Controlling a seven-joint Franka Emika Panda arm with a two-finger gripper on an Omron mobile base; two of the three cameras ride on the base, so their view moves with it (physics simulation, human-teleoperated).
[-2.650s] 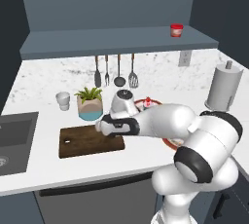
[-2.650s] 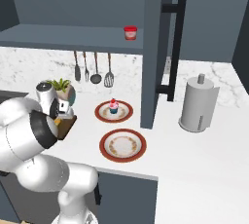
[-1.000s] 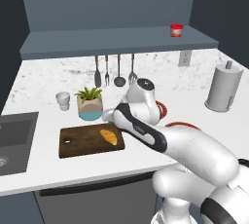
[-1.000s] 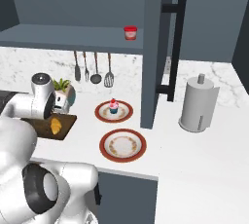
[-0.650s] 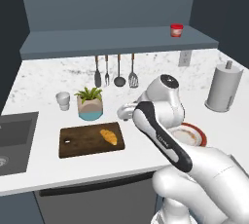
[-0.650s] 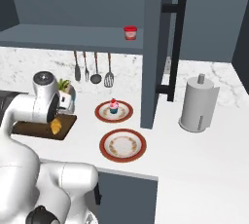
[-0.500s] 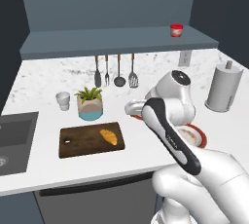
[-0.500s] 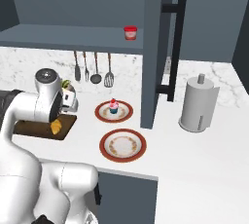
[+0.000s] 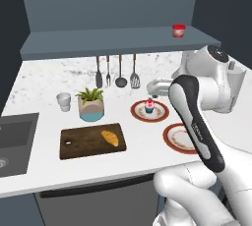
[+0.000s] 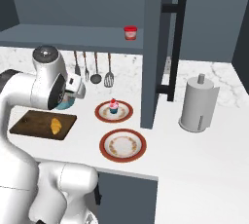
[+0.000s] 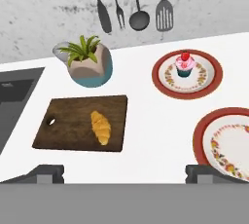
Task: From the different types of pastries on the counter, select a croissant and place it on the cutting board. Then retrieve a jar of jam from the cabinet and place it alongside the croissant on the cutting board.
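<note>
Croissant (image 11: 101,126) lies on board (image 11: 68,129); fingers (image 11: 48,173) spread, empty. Next step: reach for jar (image 9: 178,30) on cabinet ledge (image 9: 113,41).

The croissant (image 10: 56,125) lies on the cutting board (image 10: 29,121).

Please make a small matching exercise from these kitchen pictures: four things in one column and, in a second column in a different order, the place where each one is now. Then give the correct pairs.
Things:
1. croissant
2. cupcake
3. jam jar
4. potted plant

Places:
A. on the cabinet shelf
B. on the counter, just behind the cutting board
C. on the cutting board
D. on a red-rimmed plate

Pairs: 1-C, 2-D, 3-A, 4-B
</note>
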